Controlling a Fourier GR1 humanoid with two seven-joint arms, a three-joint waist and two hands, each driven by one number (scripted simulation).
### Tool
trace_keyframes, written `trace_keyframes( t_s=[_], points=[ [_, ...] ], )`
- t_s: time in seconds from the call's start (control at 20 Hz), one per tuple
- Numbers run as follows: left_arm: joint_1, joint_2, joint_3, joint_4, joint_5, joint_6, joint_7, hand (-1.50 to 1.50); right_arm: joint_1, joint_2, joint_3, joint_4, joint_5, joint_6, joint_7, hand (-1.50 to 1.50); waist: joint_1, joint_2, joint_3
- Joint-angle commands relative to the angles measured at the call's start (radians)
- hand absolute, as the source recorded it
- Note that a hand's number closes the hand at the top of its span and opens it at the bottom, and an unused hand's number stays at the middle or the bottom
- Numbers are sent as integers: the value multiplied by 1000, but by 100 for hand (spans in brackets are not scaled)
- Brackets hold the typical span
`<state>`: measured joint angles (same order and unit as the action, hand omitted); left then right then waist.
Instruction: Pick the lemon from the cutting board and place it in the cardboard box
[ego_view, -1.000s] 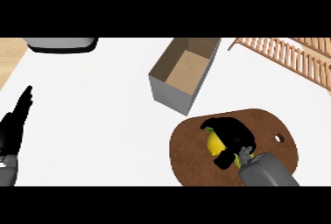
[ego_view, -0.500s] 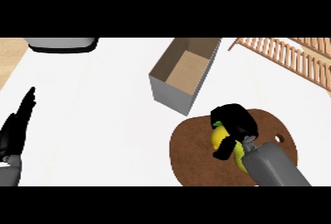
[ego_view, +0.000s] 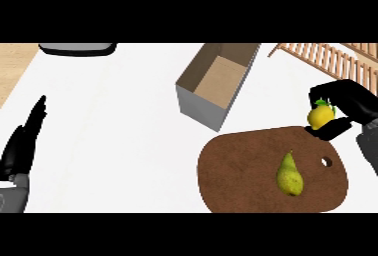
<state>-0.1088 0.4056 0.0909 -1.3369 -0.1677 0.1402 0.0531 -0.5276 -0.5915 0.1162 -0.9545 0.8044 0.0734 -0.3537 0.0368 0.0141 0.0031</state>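
left hand (ego_view: 22, 145): resting at the left edge of the counter (ego_view: 111, 125), fingers straight and pointing up, holds nothing.
dark tray (ego_view: 77, 48): at the top edge, well left of the box, only partly in view.
cardboard box (ego_view: 214, 80): open top, long axis tilted, up and left of the board. Inside looks bare as far as I can see.
cutting board (ego_view: 244, 170): round, brown, with a hole near its right rim. Sits just below the box's near corner.
pear (ego_view: 289, 175): green, lying on the board, narrow end up. Not the target.
lemon (ego_view: 320, 116): off the board, held above its upper right rim, right of the box and well apart from it.
right hand (ego_view: 347, 102): fingers and thumb curled round the lemon, most of the fruit showing on the hand's left side.
wooden rack (ego_view: 325, 57): slatted, top right, just behind the hand.
risk 1: lemon sits far out in the grip, so it could slip on the swing left.
risk 2: the box's right wall is between hand and opening. A low carry clips it or shoves the box.
risk 3: releasing before it's over the opening puts the lemon on the counter, and it rolls.
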Motion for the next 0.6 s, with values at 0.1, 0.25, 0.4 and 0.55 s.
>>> trace_keyframes(
  t_s=[0.1, 0.25, 0.4, 0.55],
  points=[
    [-30, 9, 15, 11, 13, -24, 32, 0, -187, -62, -135, 186, -53, -99, -197, 150, -1, -1, -1],
    [-29, -8, 14, 50, -6, 2, -21, 0, -229, -20, -153, 174, -83, -165, -298, 150, -6, -2, -2],
    [1, -5, 7, -29, -11, -5, 40, 0, -250, -43, -195, 259, -127, -148, -448, 150, -7, -7, -1],
    [-8, -13, 19, 46, -33, 5, -8, 0, -334, 1, -163, 222, -117, -52, -381, 150, -23, -11, -3]
  ],
)
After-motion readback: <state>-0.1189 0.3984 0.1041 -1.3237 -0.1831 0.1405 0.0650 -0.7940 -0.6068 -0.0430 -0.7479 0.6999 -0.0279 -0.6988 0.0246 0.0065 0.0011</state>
